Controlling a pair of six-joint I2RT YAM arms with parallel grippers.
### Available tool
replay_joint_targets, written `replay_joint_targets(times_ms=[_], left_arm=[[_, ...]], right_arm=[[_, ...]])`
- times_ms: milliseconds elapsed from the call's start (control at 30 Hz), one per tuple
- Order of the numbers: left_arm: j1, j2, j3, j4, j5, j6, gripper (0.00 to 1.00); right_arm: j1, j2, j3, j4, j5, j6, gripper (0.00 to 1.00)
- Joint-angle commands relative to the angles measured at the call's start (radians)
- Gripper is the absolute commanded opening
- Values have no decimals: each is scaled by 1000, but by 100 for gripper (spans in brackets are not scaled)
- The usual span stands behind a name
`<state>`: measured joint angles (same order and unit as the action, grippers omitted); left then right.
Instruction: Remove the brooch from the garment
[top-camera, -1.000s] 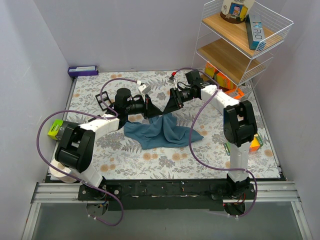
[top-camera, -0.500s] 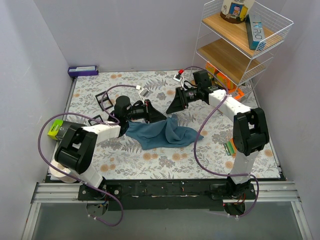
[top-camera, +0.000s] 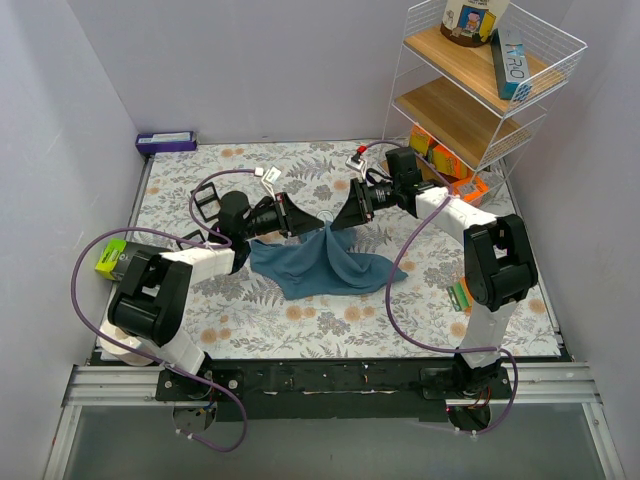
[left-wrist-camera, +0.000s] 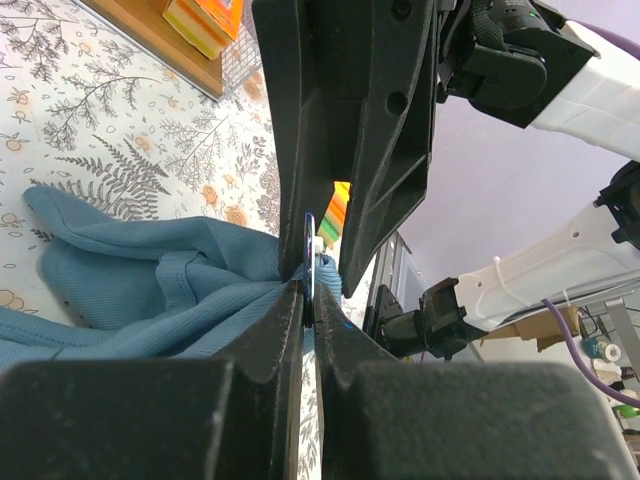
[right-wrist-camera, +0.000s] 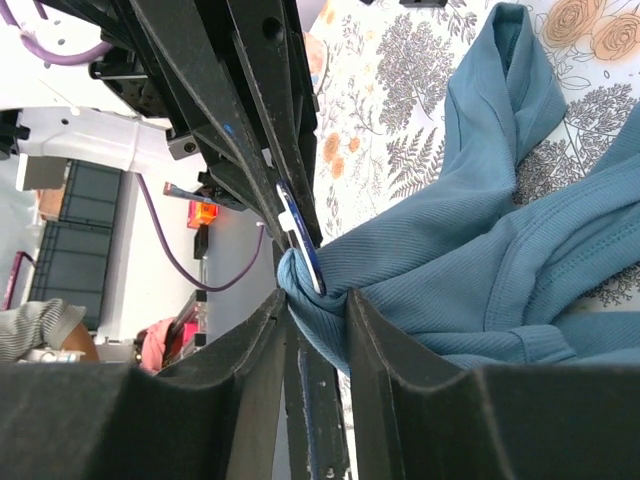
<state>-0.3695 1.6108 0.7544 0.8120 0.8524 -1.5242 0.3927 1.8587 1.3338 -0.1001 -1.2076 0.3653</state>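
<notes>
Right end effector (top-camera: 337, 220) has returned to straddle the brooch (right-wrist-camera: 303, 250) at 12 o'clock on the garment (top-camera: 320, 265), whether gripping we cannot tell, while our left end effector (top-camera: 316, 222) clamps the brooch.

A: Entry: type of site?
B: Robotics lab, enclosed test cell.
A: Evidence?
B: Plain lilac partition walls (top-camera: 270, 70); floral-covered tabletop (top-camera: 250, 312); aluminium mounting rail (top-camera: 100, 385) at its near edge; purple cables (top-camera: 82, 290); white wire shelf (top-camera: 455, 105) stocked with props.
</notes>
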Motion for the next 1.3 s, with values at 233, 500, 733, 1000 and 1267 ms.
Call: replay_joint_targets(times_ms=[233, 500, 733, 1000, 1267], left_arm=[[-2, -19, 10, 41, 17, 19, 0], [-2, -17, 2, 19, 16, 41, 0], [-2, -17, 5, 4, 23, 65, 0], [-6, -19, 10, 7, 43, 91, 0], [-8, -17, 16, 4, 56, 102, 0]], right_arm=[[-2, 46, 38, 145, -70, 135, 31], [-5, 63, 30, 264, -121, 259, 47], [-3, 71, 33, 252, -113, 262, 47], [-3, 88, 57, 191, -87, 221, 43], [-3, 99, 65, 172, -81, 207, 38]])
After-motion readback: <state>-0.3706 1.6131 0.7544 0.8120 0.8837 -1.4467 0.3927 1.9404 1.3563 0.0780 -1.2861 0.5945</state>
